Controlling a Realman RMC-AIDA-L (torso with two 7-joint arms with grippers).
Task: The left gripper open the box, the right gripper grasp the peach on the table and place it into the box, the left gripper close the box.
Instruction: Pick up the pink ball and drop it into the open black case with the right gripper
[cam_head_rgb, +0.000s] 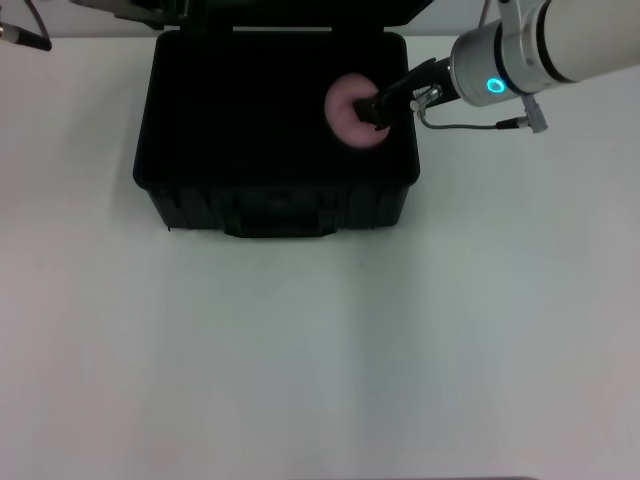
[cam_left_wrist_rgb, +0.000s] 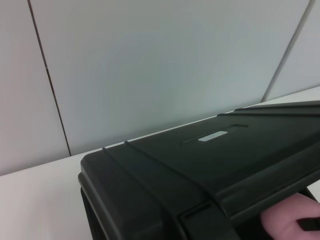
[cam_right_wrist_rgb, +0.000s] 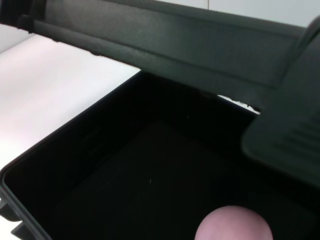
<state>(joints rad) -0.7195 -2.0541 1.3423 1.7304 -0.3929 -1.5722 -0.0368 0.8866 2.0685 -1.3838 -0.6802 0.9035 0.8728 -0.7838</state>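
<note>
The black box (cam_head_rgb: 150, 170) stands open on the white table (cam_head_rgb: 320, 360), its lid (cam_left_wrist_rgb: 200, 165) raised at the far side with a small white label (cam_left_wrist_rgb: 212, 136) on it. The pink peach (cam_head_rgb: 345, 105) is inside the box, toward its right side, and also shows in both wrist views (cam_left_wrist_rgb: 285, 220) (cam_right_wrist_rgb: 232, 225). My right gripper (cam_head_rgb: 375, 108) reaches in over the right wall, its black fingers closed on the peach. Only part of my left arm (cam_head_rgb: 120, 8) shows, at the head view's top edge by the lid.
The box interior (cam_right_wrist_rgb: 150, 180) is dark and holds nothing but the peach. The raised lid (cam_right_wrist_rgb: 175, 45) hangs over the far side of the opening. Wide white tabletop lies in front of the box and to both sides. A panelled wall (cam_left_wrist_rgb: 150, 60) stands behind.
</note>
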